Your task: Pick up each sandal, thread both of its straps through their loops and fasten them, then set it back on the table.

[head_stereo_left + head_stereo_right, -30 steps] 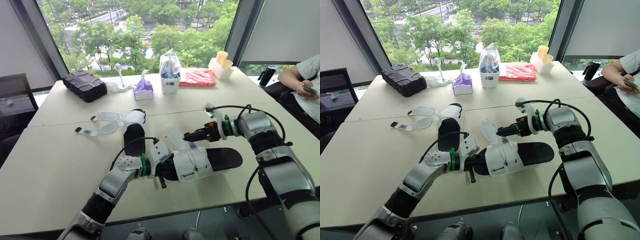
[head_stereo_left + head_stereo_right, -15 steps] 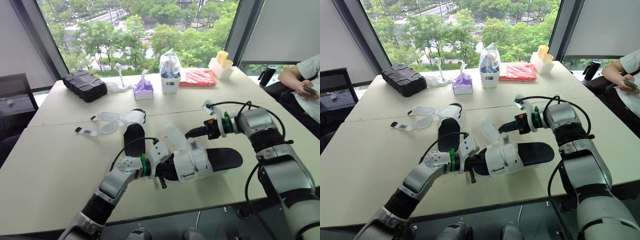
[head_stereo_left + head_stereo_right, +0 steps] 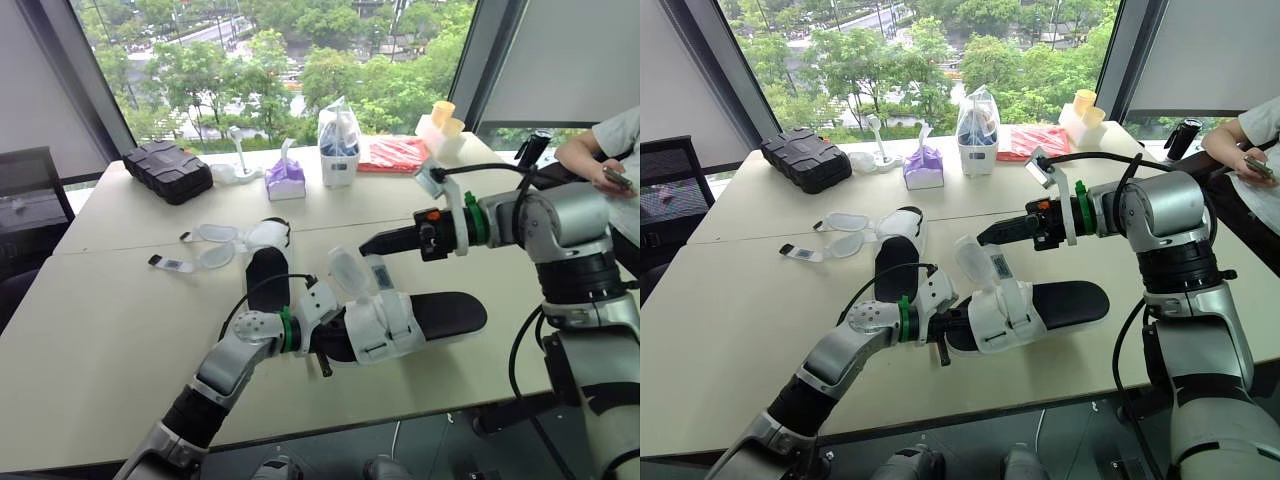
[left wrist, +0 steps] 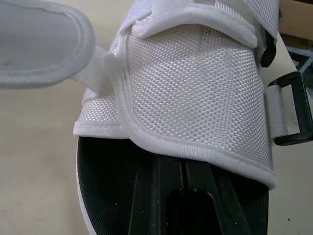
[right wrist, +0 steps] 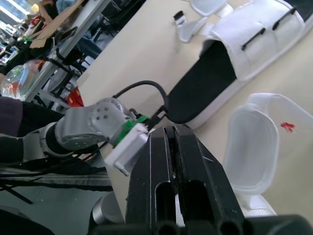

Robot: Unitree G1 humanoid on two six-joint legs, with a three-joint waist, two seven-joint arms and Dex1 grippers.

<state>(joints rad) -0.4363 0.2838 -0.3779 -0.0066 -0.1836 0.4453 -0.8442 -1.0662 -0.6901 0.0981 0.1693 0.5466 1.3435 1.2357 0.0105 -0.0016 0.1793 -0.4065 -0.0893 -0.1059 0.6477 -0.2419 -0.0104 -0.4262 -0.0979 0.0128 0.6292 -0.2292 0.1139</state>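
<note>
Resting across the middle of the table (image 3: 110, 330), just below frame centre, the near sandal (image 3: 445, 315) lies with its black footbed showing and its white mesh upper (image 4: 195, 88) toward the left. The left hand (image 3: 325, 342) reaches in from lower left at that end; the left wrist view shows its two black fingers (image 4: 161, 196) drawn close together, lying on the footbed and tucked beneath the upper's edge. They do not pinch the sole. The right hand (image 3: 368, 243) hangs above the sandal, right of centre, pointing left, its fingers closed together and holding the end of a white strap. One white strap flap stands up loose from the upper just below that hand's tip, unfastened. A black loop (image 4: 293, 139) beside the upper has no strap through it. One band does lie flat across the upper, though whether it is fastened is unclear. The far sandal (image 3: 268, 262) sits left of centre, behind the left arm, with its straps (image 3: 215, 235) splayed open on the table to its left. Judging from this, the task is at an early stage: neither sandal is finished, the near one needs at least one strap threaded and pressed down, and the far one has not been started.
</note>
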